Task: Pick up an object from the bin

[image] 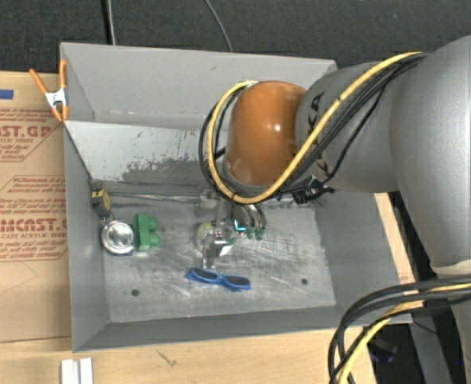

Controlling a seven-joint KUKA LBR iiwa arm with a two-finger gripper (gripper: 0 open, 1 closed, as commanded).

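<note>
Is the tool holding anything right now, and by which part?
Cannot be told. The tool hangs low, close beside the flat blue piece, which lies loose.

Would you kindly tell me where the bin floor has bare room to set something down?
The right side of the bin floor, between the arm and the right wall, is bare. So is the front-left corner, below the silver cup and green block, left of the blue piece. The left side and the middle under the arm are crowded.

Block just right of tin, left in bin; clip front-centre.
</note>
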